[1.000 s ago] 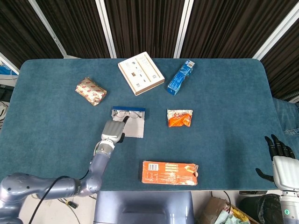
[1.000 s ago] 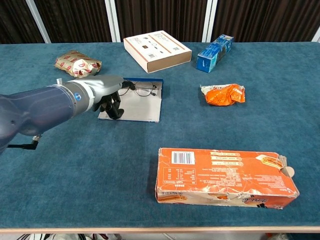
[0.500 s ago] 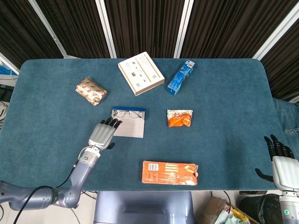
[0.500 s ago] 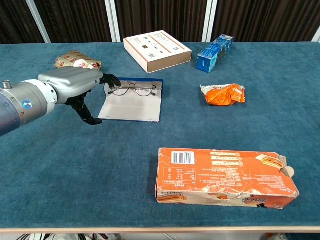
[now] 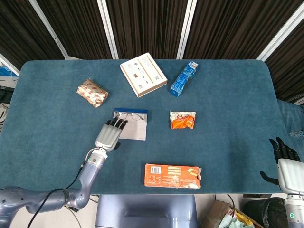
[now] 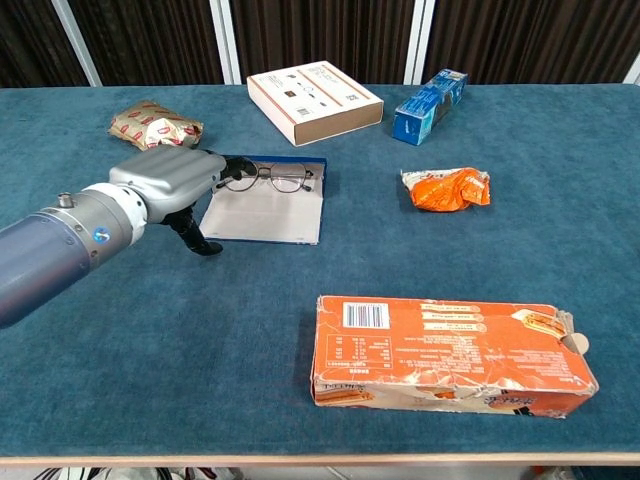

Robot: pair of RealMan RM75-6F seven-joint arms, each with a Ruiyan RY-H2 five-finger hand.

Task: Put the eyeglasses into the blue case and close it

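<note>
One blue felt table (image 5: 237, 118) carries everything. The orange carton (image 5: 172, 175) lies at the near edge; a white flat box (image 5: 143, 74) lies far centre. The blue case (image 5: 130, 124) lies open mid-table, with the eyeglasses (image 6: 263, 177) along its far edge. The left hand (image 5: 109, 135) hovers at the case's left edge, fingers spread, holding nothing. The right hand (image 5: 285, 167) waits at the near right, fingers apart, empty.

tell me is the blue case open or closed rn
Open. The blue case lies flat with its pale inside face showing, and the eyeglasses rest uncovered along its far blue edge. The left hand is beside it, holding nothing.
</note>
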